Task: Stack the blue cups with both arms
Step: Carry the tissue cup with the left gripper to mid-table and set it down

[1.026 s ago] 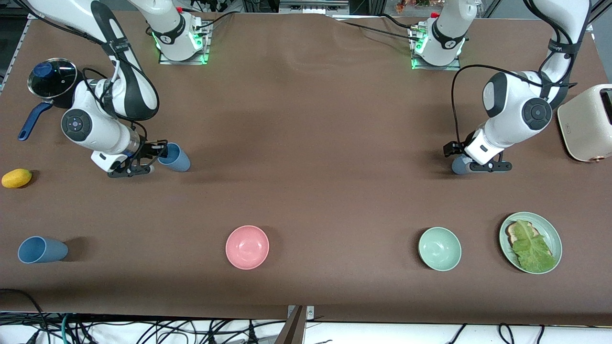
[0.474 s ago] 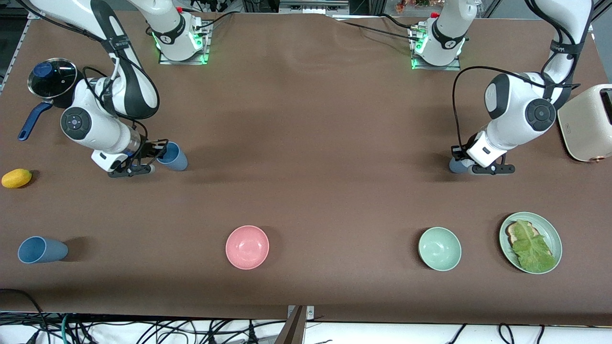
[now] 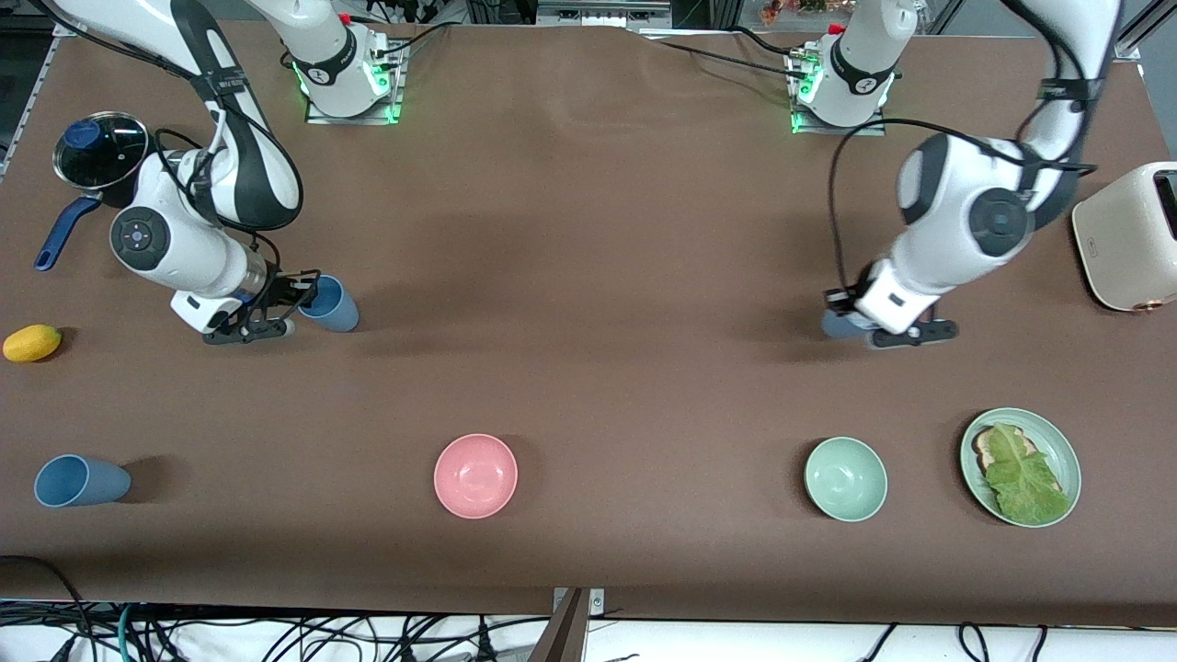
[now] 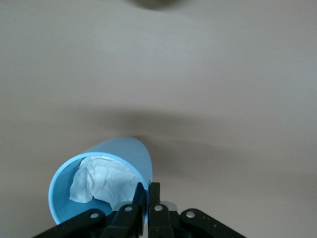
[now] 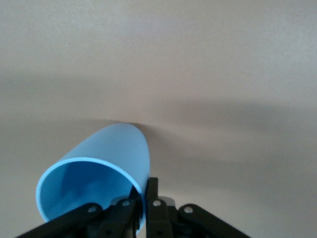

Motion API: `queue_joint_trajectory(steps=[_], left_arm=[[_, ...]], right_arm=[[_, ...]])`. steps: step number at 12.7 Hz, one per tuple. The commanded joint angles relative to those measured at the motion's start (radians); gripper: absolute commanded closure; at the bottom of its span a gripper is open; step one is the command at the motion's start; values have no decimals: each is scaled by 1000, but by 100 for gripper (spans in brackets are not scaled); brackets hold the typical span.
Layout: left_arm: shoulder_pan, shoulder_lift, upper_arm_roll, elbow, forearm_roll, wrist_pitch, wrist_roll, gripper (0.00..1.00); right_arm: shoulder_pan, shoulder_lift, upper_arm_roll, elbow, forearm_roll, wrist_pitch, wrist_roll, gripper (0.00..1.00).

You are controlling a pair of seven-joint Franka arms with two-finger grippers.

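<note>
while both fingers pinch cup rims | right gripper (image 3: pixel 292 308): blue cup (image 3: pixel 333 304) tilted | left gripper (image 3: pixel 851 317): paper-stuffed cup (image 4: pixel 106 173)

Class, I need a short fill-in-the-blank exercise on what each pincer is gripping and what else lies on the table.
1. The left pincer grips the rim of a matte blue tapered cup holding crumpled white ____.
2. The right pincer is shut on a second blue cup that is ____ inside.
3. A third blue cup lies on its ____.
4. The round bowl beside the pale green bowl is ____.

Missing words: paper; empty; side; pink
</note>
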Motion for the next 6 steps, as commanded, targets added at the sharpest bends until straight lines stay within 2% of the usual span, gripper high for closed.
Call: queue_joint_trajectory(steps=[1,3,6], left_arm=[[-121,120,-30,147,-19,-20,-275,100],[-236,225,-29,274,-6,-17,-473,100],[-370,379,-23,429,-5,-11,-609,100]], right_arm=[[-2,3,-2,74,-4,-74,-20,100],[-7,3,-3,120,-7,-99,-23,100],[-17,38,-9,303,-12,-278,-52,100]])
